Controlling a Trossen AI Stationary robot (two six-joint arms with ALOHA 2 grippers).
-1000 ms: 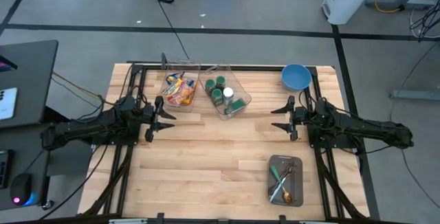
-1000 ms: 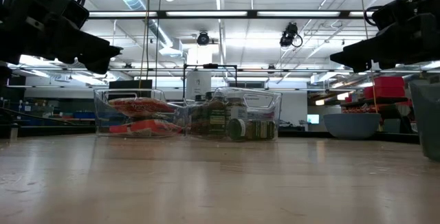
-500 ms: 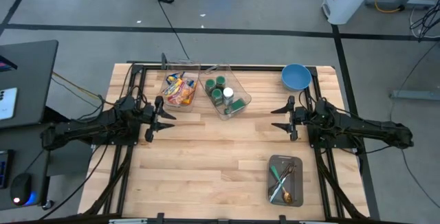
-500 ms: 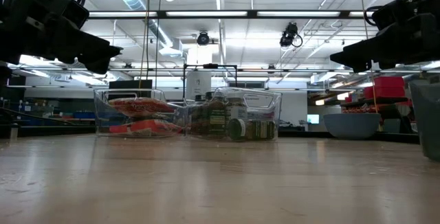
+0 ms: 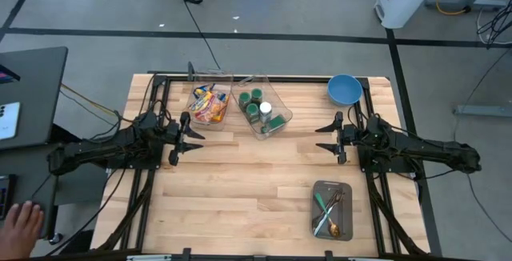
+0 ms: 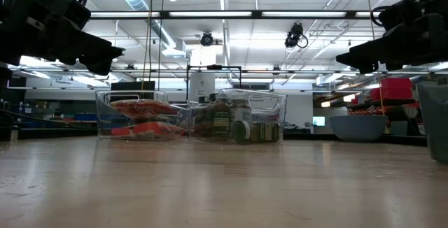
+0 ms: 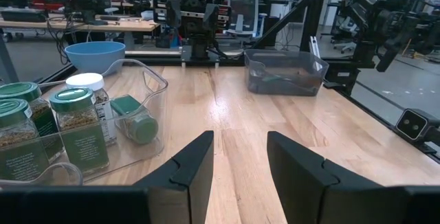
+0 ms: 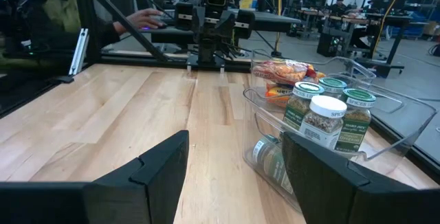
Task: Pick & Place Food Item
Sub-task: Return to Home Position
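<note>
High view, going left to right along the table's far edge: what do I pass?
clear bin of snack packets → clear bin of spice jars → blue bowl

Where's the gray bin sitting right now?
High view: the gray bin sits at the right front of the table, nearer the front edge than the right gripper, with the blue bowl away at the back right corner.

Bright overhead strip lights, soft shadows
</note>
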